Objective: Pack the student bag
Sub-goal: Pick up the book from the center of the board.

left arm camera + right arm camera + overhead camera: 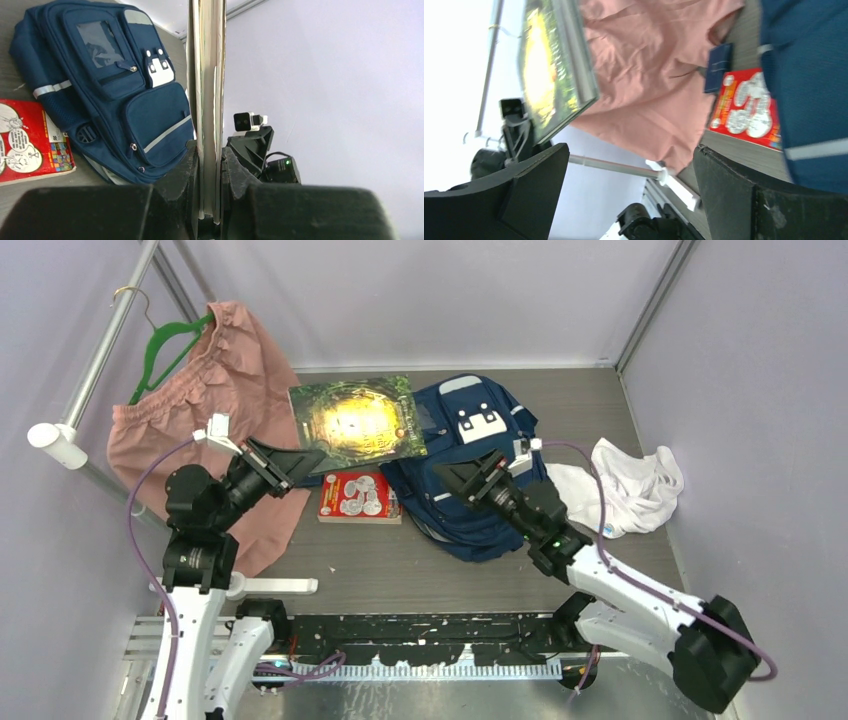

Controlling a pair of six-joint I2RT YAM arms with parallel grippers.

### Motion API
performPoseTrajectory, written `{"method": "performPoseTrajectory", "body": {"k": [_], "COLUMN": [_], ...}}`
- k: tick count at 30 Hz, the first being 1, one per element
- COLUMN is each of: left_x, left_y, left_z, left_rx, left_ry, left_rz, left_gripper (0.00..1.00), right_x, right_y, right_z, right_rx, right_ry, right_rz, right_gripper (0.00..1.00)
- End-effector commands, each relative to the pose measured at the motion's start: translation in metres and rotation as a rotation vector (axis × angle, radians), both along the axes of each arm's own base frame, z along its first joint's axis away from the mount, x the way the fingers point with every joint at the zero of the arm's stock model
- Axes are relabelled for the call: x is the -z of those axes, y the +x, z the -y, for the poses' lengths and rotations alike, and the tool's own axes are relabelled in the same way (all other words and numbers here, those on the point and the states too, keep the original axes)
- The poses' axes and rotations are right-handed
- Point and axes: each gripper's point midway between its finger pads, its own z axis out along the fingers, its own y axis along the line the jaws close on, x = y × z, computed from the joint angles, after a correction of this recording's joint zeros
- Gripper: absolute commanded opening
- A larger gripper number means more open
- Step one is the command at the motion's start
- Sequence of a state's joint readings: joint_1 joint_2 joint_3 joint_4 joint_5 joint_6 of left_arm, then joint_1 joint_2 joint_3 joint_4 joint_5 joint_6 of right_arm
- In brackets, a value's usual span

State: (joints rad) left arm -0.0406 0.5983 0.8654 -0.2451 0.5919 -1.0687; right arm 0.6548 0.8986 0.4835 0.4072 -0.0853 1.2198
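Note:
The student bag [470,425], a navy backpack with white stripes, lies flat on the table at centre right, front pockets up [115,90]. My left gripper [300,462] is shut on one edge of a large green-covered book [358,422] and holds it in the air over the bag's left side. In the left wrist view the book's page edge [207,75] rises straight up from between the jaws of the left gripper [207,155]. My right gripper [455,475] hovers over the bag, open and empty [631,165], facing the book [551,65].
A red comic-style book [358,496] lies on the table left of the bag. Pink shorts [220,390] on a green hanger [165,345] hang from the rail at the left. A white cloth [630,485] is bunched at the bag's right. Purple walls enclose the table.

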Motion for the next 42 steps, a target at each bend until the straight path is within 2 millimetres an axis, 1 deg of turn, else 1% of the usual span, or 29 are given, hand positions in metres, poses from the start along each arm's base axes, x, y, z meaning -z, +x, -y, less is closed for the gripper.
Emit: {"method": "performPoseTrajectory", "body": {"k": [1, 2, 5, 10, 14, 17, 21, 26, 29, 32, 34, 39, 42], "left_x": [-0.053, -0.053, -0.055, -0.052, -0.045, -0.043, -0.037, -0.035, -0.031, -0.028, -0.027, -0.021, -0.02], "left_y": [-0.011, -0.011, -0.012, -0.015, -0.018, -0.019, -0.017, -0.013, -0.009, -0.006, -0.005, -0.001, 0.003], "left_z": [0.005, 0.004, 0.006, 0.011, 0.01, 0.01, 0.006, 0.004, -0.001, 0.0, 0.002, -0.004, -0.007], "left_rx": [0.031, 0.029, 0.041, 0.074, 0.073, 0.071, 0.033, 0.016, -0.018, -0.013, -0.001, -0.05, -0.073], "left_ry": [-0.069, -0.072, -0.079, -0.087, -0.08, -0.077, -0.043, -0.044, -0.02, -0.023, -0.031, -0.022, -0.025], "left_rz": [0.185, 0.187, 0.188, 0.177, 0.16, 0.148, 0.132, 0.118, 0.107, 0.095, 0.089, 0.07, 0.059], "left_gripper": [0.0, 0.0, 0.0, 0.0, 0.0, 0.0, 0.0, 0.0, 0.0, 0.0, 0.0, 0.0, 0.0], "right_x": [-0.078, -0.079, -0.092, -0.105, -0.121, -0.129, -0.14, -0.135, -0.136, -0.141, -0.144, -0.158, -0.158], "right_y": [-0.01, -0.007, -0.007, 0.002, 0.01, 0.016, 0.012, 0.003, -0.005, -0.01, -0.009, -0.01, -0.01], "right_z": [-0.019, -0.022, -0.037, -0.066, -0.076, -0.079, -0.084, -0.088, -0.091, -0.094, -0.095, -0.101, -0.103], "right_rx": [-0.026, -0.011, -0.041, -0.074, -0.058, -0.038, -0.066, -0.1, -0.125, -0.142, -0.138, -0.164, -0.173], "right_ry": [0.294, 0.329, 0.426, 0.508, 0.531, 0.536, 0.559, 0.563, 0.566, 0.578, 0.587, 0.615, 0.619], "right_rz": [0.244, 0.25, 0.298, 0.32, 0.358, 0.369, 0.391, 0.384, 0.386, 0.389, 0.389, 0.402, 0.397], "right_gripper": [1.0, 1.0, 1.0, 1.0, 1.0, 1.0, 0.97, 0.96, 0.98, 0.99, 1.0, 1.0, 1.0]}}
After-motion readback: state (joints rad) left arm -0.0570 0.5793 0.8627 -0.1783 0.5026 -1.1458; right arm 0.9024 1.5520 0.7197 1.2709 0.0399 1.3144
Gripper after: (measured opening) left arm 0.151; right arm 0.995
